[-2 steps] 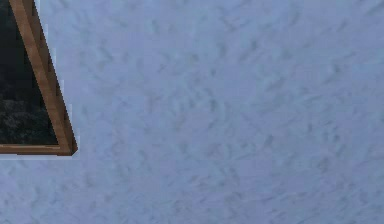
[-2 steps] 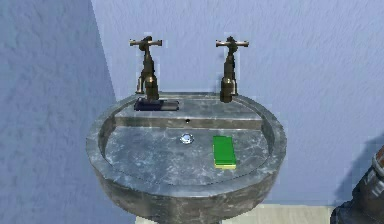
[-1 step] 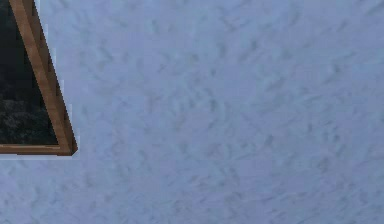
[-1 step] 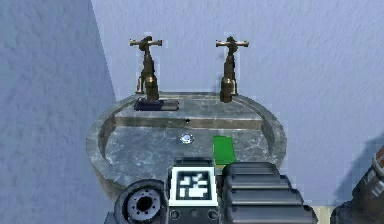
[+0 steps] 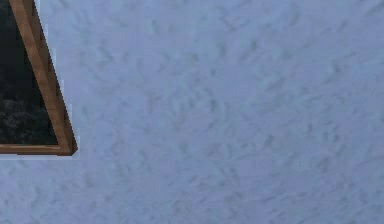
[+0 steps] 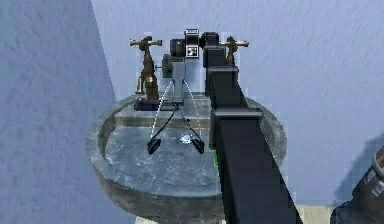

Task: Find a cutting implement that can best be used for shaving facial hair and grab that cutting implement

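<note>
Reaching over the stone basin (image 6: pixel 120 185), the arm (image 6: pixel 240 150) hung its gripper (image 6: pixel 176 146) inside the bowl. A small pale thing (image 6: pixel 187 140), too small to name, lay in the basin near the fingers (image 6: pixel 153 146); whether the gripper held anything could not be told.

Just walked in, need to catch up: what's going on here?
The robot's arm reaches out over a round stone sink with brass taps. Its gripper hangs down in the basin, near a small pale thing lying there, too small to name. Whether it holds anything cannot be told. Ahead is a blue wall with a framed picture.
</note>
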Available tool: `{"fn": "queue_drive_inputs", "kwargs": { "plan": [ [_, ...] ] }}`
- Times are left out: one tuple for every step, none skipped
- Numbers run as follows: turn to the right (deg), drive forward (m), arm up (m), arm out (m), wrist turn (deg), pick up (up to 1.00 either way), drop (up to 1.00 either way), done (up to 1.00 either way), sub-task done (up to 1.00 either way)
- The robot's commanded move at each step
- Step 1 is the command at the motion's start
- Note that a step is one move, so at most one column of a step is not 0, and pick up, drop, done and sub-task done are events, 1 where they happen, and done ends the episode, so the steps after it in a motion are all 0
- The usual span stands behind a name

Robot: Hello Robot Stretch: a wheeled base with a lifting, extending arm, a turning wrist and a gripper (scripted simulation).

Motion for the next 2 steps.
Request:
{"fn": "queue_drive_inputs", "kwargs": {
  "plan": [
    [0.0,0.00,0.00,0.00,45.0,0.00,0.00,0.00,0.00],
    [0.0,0.00,0.00,0.00,45.0,0.00,0.00,0.00,0.00]
  ]
}}
